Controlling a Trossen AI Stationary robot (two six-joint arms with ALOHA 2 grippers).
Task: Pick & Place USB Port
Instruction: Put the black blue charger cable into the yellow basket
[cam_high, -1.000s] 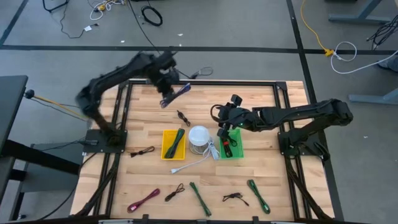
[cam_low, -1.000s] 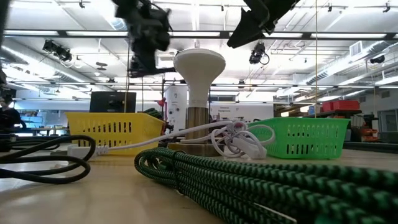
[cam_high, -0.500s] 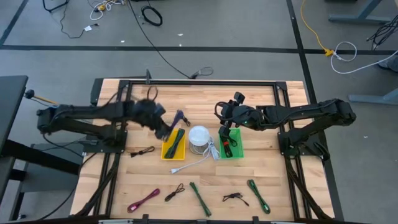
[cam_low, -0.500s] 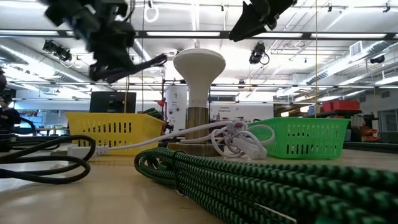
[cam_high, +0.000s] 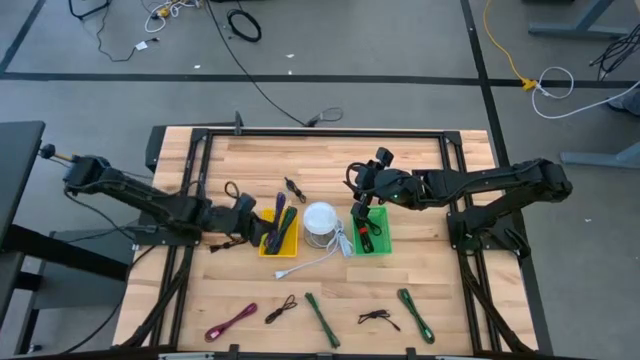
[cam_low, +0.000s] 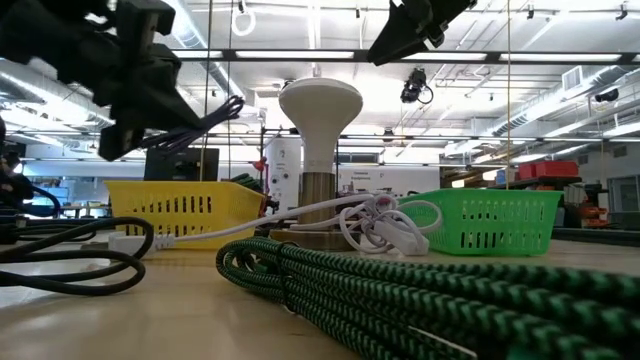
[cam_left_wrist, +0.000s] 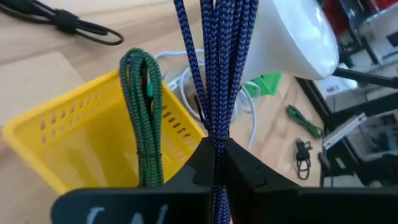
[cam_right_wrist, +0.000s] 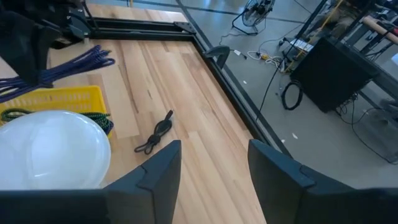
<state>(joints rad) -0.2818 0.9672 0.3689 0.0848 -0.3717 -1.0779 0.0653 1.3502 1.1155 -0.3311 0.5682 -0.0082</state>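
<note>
A bundle of blue braided cable (cam_left_wrist: 217, 56) is in my shut left gripper (cam_left_wrist: 216, 157), which hangs at the left rim of the yellow bin (cam_high: 268, 240). The bundle (cam_high: 275, 212) sticks out over the bin. A green cable (cam_left_wrist: 147, 106) lies inside the bin. In the low view my left gripper (cam_low: 140, 85) hangs above the bin (cam_low: 185, 212). My right gripper (cam_right_wrist: 211, 165) stands open and holds nothing. It is above the far end of the green bin (cam_high: 375, 240), beside the white domed stand (cam_high: 320, 222). My left gripper pinches several strands of the blue cable together between its two fingers (cam_left_wrist: 249, 171), near the middle of the bundle (cam_left_wrist: 216, 134). It comes from the table's left, slanting down. The bundle runs straight out ahead of the fingers, lifted clear above the yellow bin.
A white cable (cam_high: 312, 262) trails from the domed stand toward the near edge. Loose black cables (cam_high: 228, 243) (cam_high: 293, 187) lie near the bins. Along the near edge lie a magenta cable (cam_high: 230, 322), green cables (cam_high: 322, 318) (cam_high: 415, 312) and black ones (cam_high: 378, 318).
My left gripper has swung from the table's far middle toward the near side, gone down and rolled, keeping shut on the blue cable. The bundle now points across the yellow bin, still clear of it. My right gripper has kept still.
</note>
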